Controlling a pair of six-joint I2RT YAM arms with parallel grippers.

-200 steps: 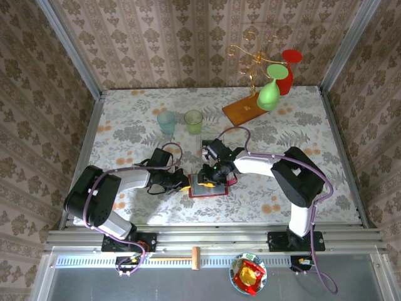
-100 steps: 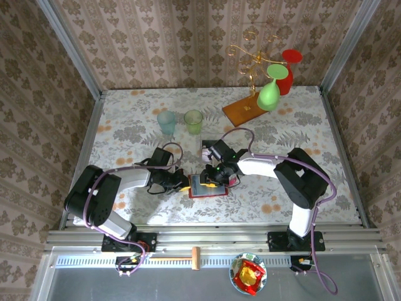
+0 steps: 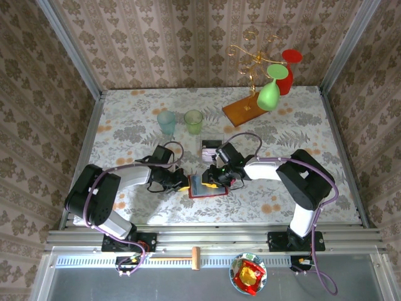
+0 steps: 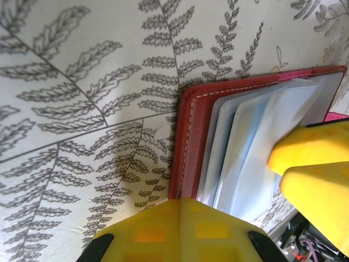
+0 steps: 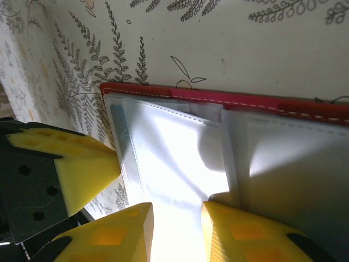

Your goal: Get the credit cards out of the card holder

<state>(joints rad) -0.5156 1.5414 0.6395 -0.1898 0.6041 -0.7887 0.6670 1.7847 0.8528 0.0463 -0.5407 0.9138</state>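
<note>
Red holder (image 3: 210, 192) lies spread on the bench (image 3: 125, 128); left claw (image 3: 183, 183) closed tight at its left edge; right claw (image 3: 215, 179) (narrowly parted) over the clear sleeves (image 5: 174, 147).

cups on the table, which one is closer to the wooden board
The green cup, on the right; the pale blue cup stands farther left of the board.

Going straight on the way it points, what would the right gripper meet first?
The card holder: its clear sleeves lie directly ahead of the right gripper, whose jaws stand slightly apart. Contact looks near, but depth is unclear.
</note>
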